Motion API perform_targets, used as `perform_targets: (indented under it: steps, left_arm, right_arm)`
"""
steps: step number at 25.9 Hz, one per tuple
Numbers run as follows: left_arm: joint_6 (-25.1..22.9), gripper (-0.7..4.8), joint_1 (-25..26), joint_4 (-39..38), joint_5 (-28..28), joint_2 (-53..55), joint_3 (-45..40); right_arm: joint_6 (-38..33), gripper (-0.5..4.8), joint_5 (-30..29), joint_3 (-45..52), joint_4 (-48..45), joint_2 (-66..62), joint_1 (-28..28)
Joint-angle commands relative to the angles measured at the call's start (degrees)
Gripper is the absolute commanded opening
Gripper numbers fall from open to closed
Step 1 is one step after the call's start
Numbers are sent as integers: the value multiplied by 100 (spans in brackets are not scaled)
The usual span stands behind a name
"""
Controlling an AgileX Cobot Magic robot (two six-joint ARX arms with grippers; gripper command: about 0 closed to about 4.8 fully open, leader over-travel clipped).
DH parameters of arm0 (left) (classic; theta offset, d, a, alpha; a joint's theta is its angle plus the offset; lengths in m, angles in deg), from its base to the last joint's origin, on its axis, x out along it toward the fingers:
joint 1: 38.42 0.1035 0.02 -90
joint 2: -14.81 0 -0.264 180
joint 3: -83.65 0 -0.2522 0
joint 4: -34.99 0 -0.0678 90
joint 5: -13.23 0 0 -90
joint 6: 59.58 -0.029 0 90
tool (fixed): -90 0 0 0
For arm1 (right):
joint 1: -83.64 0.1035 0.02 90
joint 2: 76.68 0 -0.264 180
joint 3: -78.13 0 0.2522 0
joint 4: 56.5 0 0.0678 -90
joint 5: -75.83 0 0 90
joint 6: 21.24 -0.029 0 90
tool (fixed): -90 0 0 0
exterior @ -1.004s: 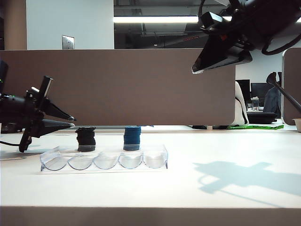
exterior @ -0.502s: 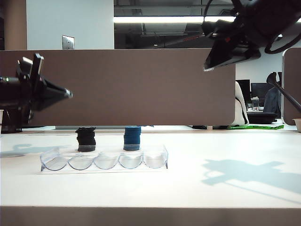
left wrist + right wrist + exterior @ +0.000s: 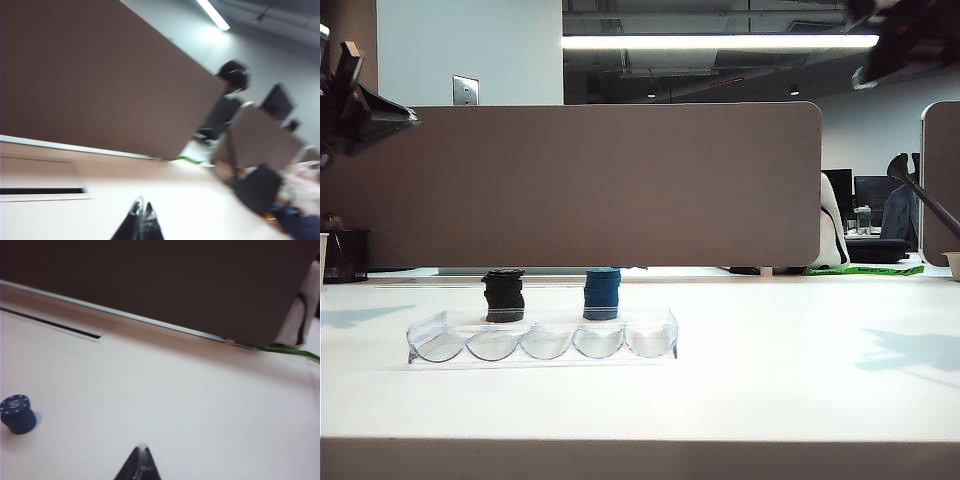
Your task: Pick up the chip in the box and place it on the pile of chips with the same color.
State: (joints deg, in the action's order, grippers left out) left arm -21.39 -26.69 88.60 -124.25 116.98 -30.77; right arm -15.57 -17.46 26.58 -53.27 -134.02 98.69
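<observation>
Chip status: no loose black chip shows in any groove of the box (image 3: 540, 340); all five scallops of the clear tray look empty from the exterior view. The uppermost black chip (image 3: 503, 273) sits slightly askew on the black chip pile (image 3: 503, 297), so in my judgement the placement is already made. I cannot read its face markings at this range.

Layout: the box lies with its long axis running left to right across the worktop (image 3: 770, 380). The black pile stands just behind the second groove from the left, and the blue chip stack (image 3: 601, 293) just behind the fourth. The two stacks are apart.

Left end effector (image 3: 415, 119): high at the left edge of the exterior view, tips pointing right, well above the worktop. Its wrist view shows the fingertips pressed together with nothing between them (image 3: 141, 220). The black pile lies below it and to the right.

Right end effector (image 3: 865, 75): blurred, in the upper right corner, well apart from both stacks. Its wrist view shows the tips meeting, empty (image 3: 142, 455), with only the blue stack in sight off to one side.

Finding: the left arm is the nearer to the black pile. Any corrective move, such as squaring the top chip, would call for a descent down and rightward from that side.
</observation>
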Motion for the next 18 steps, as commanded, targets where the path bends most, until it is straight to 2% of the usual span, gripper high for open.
perform_targets:
  steps: [1,4,7,14,18]
  left_arm:
    - [-1838,-3,39,-1971,435,-739,-2]
    - [-3036,-3,28,-3458,1266,-1373,-2]
    - [-3637,-3,31,-4197,1556,-1821,-2]
    - [-3755,-3,184,-5036,1727,-2837,-98]
    - [-3755,-3,186,-5014,2055,-3593,-647]
  right_arm:
    - [55,-5,-192,-24,396,422,-295]
    - [201,-5,-439,-11,612,717,-494]
    - [210,-5,-754,120,605,1049,-708]
    - [201,-5,-876,887,601,2302,-1252]
    - [-107,-5,-861,1475,682,3351,-1469]
